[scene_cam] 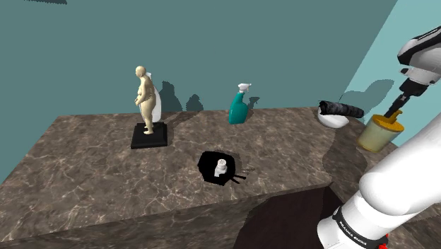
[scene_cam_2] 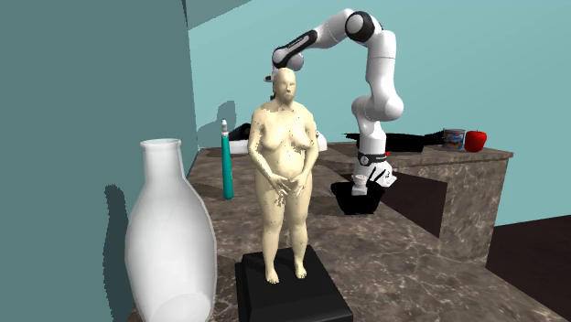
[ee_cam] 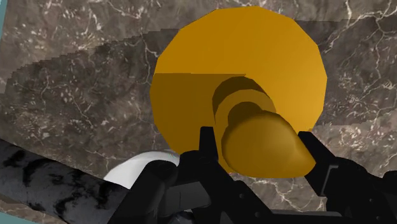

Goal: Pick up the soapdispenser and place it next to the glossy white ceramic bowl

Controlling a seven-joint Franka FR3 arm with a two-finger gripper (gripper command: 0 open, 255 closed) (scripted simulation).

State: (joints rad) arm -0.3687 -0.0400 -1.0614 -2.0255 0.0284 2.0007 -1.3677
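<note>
The hand [ee_cam: 261, 143] is closed on the pump of the amber soap dispenser [scene_cam: 378, 133], one finger on each side. The dispenser is at the counter [scene_cam: 92, 163]'s far end, just beside the white bowl [scene_cam: 332, 121].

Soap dispenser and white bowl, side by side on the worktop

The soap dispenser [scene_cam: 379, 133] has a round, pale yellow body, which looks deep amber in the wrist view, and 1 darker amber pump head [ee_cam: 262, 145] on a short neck. It stands upright on the dark marbled worktop [scene_cam: 106, 170], near the teal wall. The glossy white bowl [scene_cam: 332, 121] sits right way up just beside it, on the shoulder view's left, with a narrow gap between the 2.
</note>
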